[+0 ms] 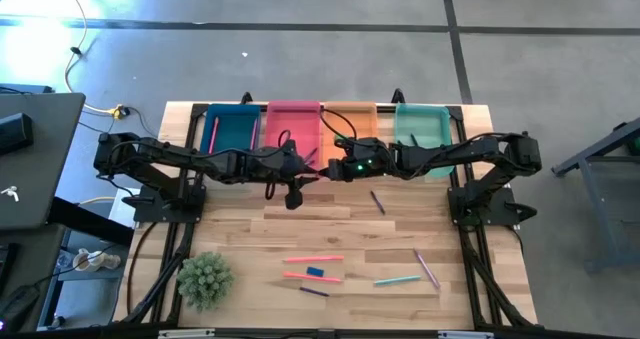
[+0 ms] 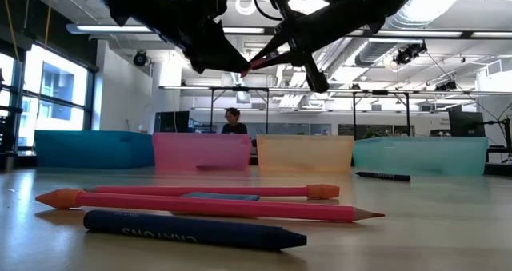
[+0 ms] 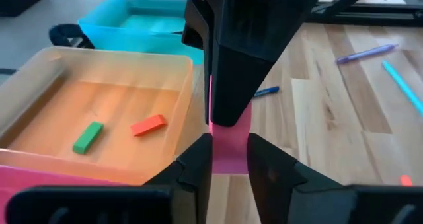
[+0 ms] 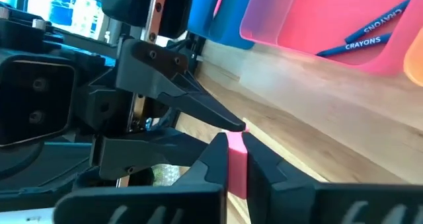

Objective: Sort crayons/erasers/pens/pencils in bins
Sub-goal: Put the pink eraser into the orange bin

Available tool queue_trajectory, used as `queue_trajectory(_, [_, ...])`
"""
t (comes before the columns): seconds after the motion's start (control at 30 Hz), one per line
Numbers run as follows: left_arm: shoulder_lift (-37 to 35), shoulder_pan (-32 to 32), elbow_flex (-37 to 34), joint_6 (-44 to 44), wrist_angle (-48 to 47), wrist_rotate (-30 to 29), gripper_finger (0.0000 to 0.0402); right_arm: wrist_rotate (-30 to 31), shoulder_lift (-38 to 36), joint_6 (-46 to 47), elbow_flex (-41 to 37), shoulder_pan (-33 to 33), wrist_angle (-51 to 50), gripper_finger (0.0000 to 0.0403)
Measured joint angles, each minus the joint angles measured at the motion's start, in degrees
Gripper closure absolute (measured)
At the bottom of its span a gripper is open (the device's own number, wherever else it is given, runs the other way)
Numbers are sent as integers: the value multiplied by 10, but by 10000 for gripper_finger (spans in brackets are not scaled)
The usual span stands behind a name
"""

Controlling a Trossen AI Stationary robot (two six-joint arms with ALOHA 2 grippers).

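Near the table's far edge, a pink eraser [image 3: 228, 145] is being clamped by the right gripper as the left gripper [image 3: 229, 159] opens.

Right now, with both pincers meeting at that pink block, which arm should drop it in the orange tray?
Right, probably. The right pincer is shut on the pink eraser, and the orange bin, holding a green eraser and an orange-red eraser, sits close by.
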Motion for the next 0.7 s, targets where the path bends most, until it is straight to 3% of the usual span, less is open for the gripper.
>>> queue_trajectory(0.37, [0,0,0,-9,-5,-11,232,-25,0,-55,0,-43,-40,397])
queue_trajectory(0.7, [-1,22,0,-48,-5,-11,230,-19,-5,-195,0,-113,-82,394])
